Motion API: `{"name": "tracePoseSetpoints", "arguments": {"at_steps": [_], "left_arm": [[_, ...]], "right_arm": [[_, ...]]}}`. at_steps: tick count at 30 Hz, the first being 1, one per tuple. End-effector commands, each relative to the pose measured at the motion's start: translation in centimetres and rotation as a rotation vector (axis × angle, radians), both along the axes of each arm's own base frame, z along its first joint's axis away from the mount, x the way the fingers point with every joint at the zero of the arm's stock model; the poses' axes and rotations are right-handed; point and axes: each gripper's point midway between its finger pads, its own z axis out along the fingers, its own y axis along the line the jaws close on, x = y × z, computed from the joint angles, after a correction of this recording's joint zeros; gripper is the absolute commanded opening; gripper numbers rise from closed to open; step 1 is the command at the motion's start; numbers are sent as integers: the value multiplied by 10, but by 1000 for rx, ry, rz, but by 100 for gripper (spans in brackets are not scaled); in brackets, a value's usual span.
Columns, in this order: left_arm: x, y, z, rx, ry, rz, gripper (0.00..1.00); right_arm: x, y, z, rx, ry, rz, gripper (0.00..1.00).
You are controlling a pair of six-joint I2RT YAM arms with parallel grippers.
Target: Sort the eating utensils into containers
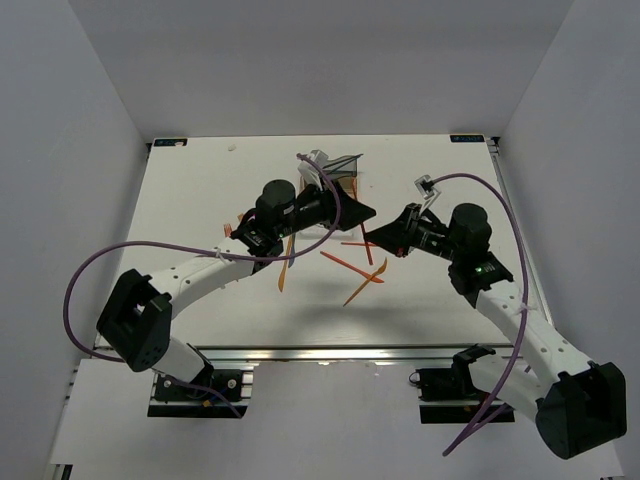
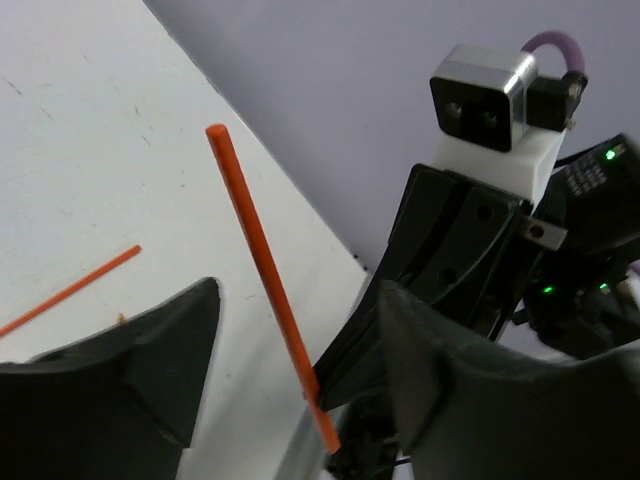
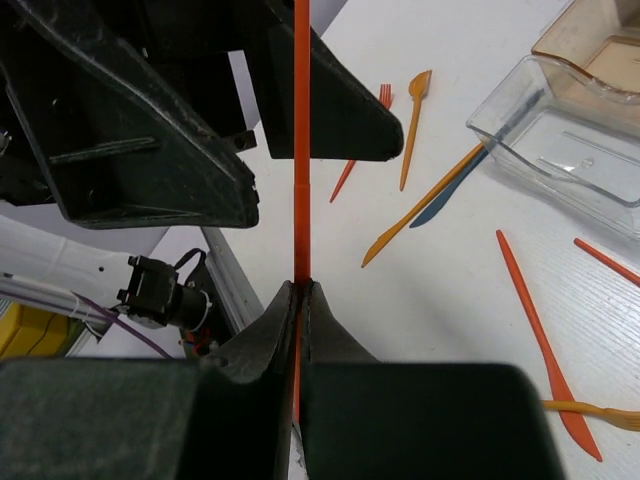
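My right gripper (image 3: 300, 286) is shut on an orange stick (image 3: 301, 120) and holds it above the table. The stick's free end points between the fingers of my left gripper (image 2: 297, 300), which is open around the stick (image 2: 262, 270) without gripping it. In the top view the two grippers meet over the table's middle, left (image 1: 358, 212) and right (image 1: 378, 236). Several orange utensils (image 1: 352, 263) lie on the table below them. The containers (image 1: 336, 170) stand at the back; the clear bin (image 3: 565, 145) and the amber bin (image 3: 600, 40) show in the right wrist view.
An orange knife (image 3: 540, 335), an orange spoon (image 3: 413, 115), a fork (image 3: 366, 138) and a dark blue knife (image 3: 447, 200) lie loose near the bins. A thin orange stick (image 2: 70, 292) lies on the table. The table's front rail (image 1: 330, 352) runs below.
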Motion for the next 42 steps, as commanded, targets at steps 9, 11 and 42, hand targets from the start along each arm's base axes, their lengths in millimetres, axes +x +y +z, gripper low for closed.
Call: {"name": "tracePoseSetpoints", "arguments": {"at_steps": [9,11,42], "left_arm": [[14,-4,34,-19,-96,28,0],[36,0,39,61,-200,113,0],[330,46,-85,910,-859,514,0]], "right_arm": [[1,9,31,23,-107,42,0],[20,-7,19,-43,-80,-107,68],[17,-107,-33,-388,-21,-560,89]]}}
